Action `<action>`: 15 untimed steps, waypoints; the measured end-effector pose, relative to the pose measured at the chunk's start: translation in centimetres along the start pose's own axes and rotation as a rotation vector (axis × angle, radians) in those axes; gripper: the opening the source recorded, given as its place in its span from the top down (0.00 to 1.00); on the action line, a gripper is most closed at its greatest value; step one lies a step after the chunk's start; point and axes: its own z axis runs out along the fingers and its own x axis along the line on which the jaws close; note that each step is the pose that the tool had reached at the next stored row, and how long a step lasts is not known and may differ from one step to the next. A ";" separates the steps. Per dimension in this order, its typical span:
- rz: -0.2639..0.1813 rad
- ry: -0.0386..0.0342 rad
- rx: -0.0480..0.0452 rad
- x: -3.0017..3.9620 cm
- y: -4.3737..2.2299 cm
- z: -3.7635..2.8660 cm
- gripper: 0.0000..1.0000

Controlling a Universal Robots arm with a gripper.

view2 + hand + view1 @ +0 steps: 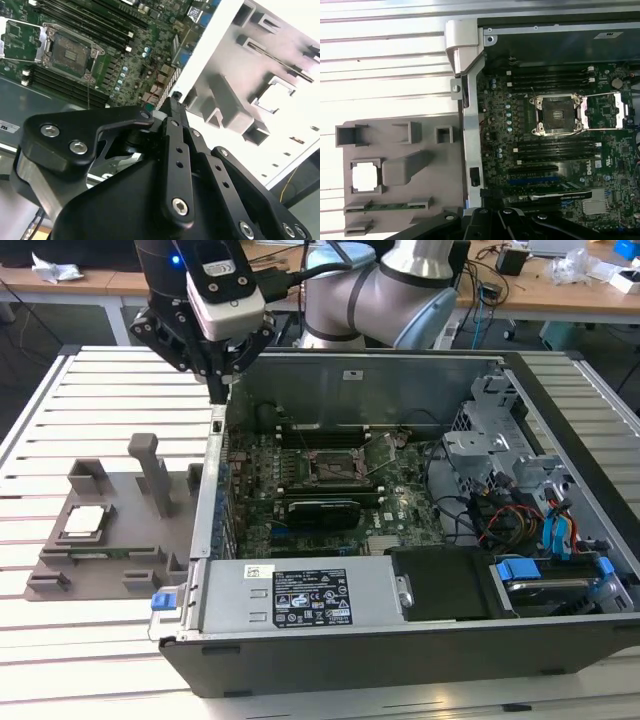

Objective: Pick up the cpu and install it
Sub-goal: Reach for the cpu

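Note:
The cpu (pixel 84 522) is a pale silver square lying flat in a recess of the grey fixture tray (pixel 125 512), outside the open computer case on the exterior view's left. It also appears in both wrist views (pixel 365 177) (pixel 272 97). The dark square socket (pixel 335 468) sits open on the green motherboard inside the case, with its metal latch frame swung aside (pixel 557 114) (pixel 70 50). My gripper (pixel 218 392) hangs above the case's side wall, between the tray and the socket. Its fingers (pixel 172 115) are pressed together, shut on nothing.
The case's metal wall (pixel 210 490) stands between tray and motherboard. A tall grey post (pixel 150 470) rises from the tray, and a memory stick (pixel 387 205) lies in a slot beside the cpu. A long black card (pixel 320 510), the power supply (pixel 300 595) and a drive cage (pixel 500 440) fill the case.

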 end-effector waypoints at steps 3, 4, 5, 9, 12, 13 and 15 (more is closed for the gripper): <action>0.000 0.0000 0.0000 0.71 -0.05 -0.02 0.89; 0.000 0.0000 0.0000 1.11 -0.09 -0.03 0.89; 0.000 0.0000 0.0000 1.24 -0.09 -0.03 0.89; 0.000 -0.0001 0.0000 1.87 -0.14 -0.05 0.89; 0.000 -0.0001 0.0000 2.63 -0.20 -0.07 0.89; 0.000 0.0000 0.0000 2.84 -0.21 -0.07 0.89; 0.000 0.0000 -0.0001 3.56 -0.27 -0.09 0.89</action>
